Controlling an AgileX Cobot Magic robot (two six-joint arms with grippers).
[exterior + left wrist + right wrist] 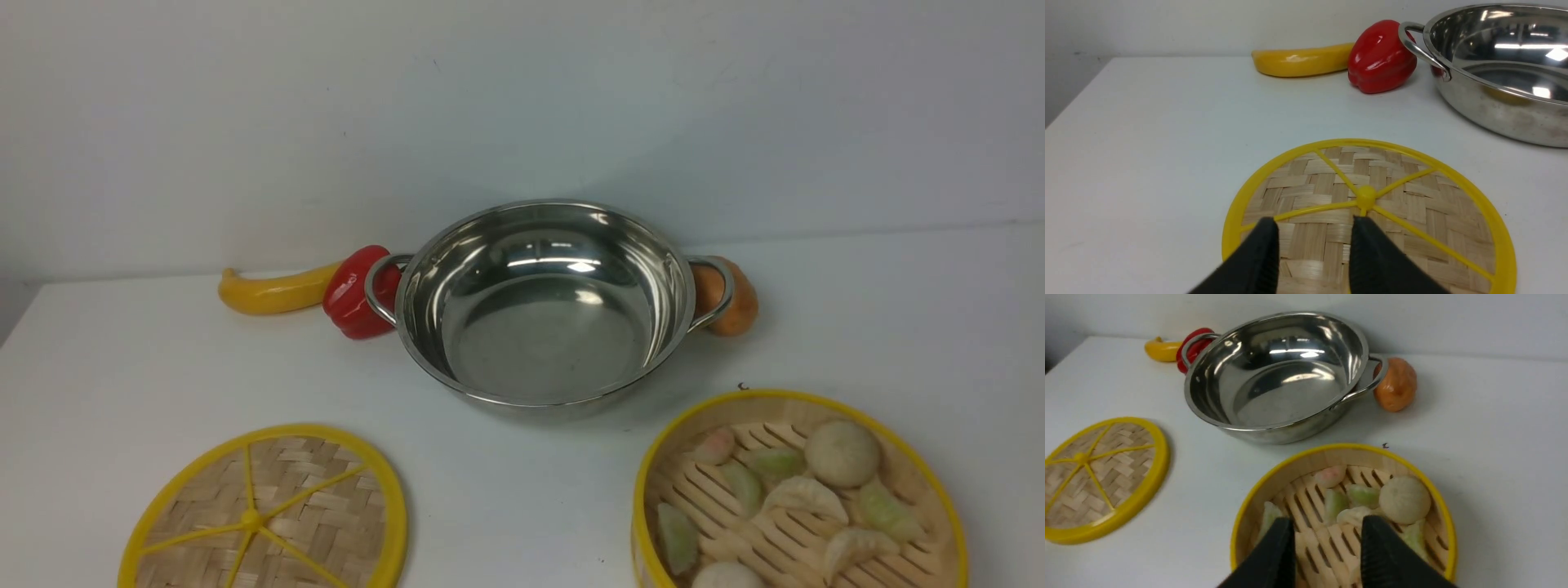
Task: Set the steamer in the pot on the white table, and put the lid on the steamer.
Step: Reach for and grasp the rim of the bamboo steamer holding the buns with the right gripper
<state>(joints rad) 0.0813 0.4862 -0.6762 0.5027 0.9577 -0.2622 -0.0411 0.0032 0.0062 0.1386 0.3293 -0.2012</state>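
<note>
Steamer basket [796, 395], round bamboo with a yellow rim and toy dumplings and buns on its slatted floor, sits at the near right of the white desk [122, 367]. It lies directly ahead of and below my right end effector [1329, 528], whose two black fingers are spread apart with nothing between them. My right arm is clearly the nearer one to it.

The stainless-steel pot [545, 327] stands empty beyond the basket, forward and to the left, close to it but not touching. I judge the basket has to travel that way. Basket and pot are both round, so neither has a long axis; the pot's two loop handles point left and right.

The woven lid [261, 510] lies flat at the near left, well apart from the basket. My left end effector [1314, 228] hangs short of its near edge, fingers likewise spread and empty.

A red bell pepper [355, 294] and a yellow banana-shaped toy [273, 291] lie by the pot's left handle. An orange rounded object [735, 298] is half hidden behind the right handle.

Neither arm appears in the front view, which cuts off the near edges of basket and lid. My right fingers hide the basket's near rim, so I cannot tell whether they line up with the wall.
</note>
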